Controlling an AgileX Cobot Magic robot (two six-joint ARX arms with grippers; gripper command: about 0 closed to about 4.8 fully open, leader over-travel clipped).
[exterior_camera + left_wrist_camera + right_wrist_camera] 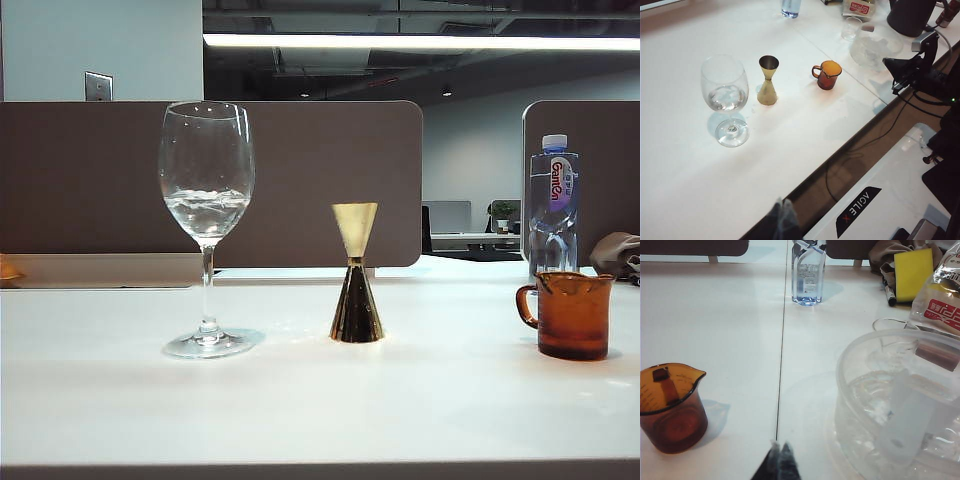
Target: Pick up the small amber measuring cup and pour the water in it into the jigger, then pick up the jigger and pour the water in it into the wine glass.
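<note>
The wine glass point(207, 228) stands upright at the left of the table with water point(206, 208) low in its bowl; it also shows in the left wrist view point(726, 99). The gold jigger point(355, 274) point(768, 80) stands upright in the middle. The small amber measuring cup point(570, 315) point(827, 74) point(671, 407) sits at the right, handle toward the jigger. My left gripper point(782, 203) is shut and holds nothing, high over the table's near edge, far from all three. My right gripper point(780, 446) is shut and holds nothing, above the table beside the cup. Neither gripper shows in the exterior view.
A clear bottle with a white cap point(552, 205) point(808, 274) stands behind the cup. A large clear plastic bowl point(890, 405) sits right of the right gripper. A yellow sponge point(913, 273), a marker and a snack bag point(942, 300) lie farther back. Grey partitions point(300, 180) close off the table's far side.
</note>
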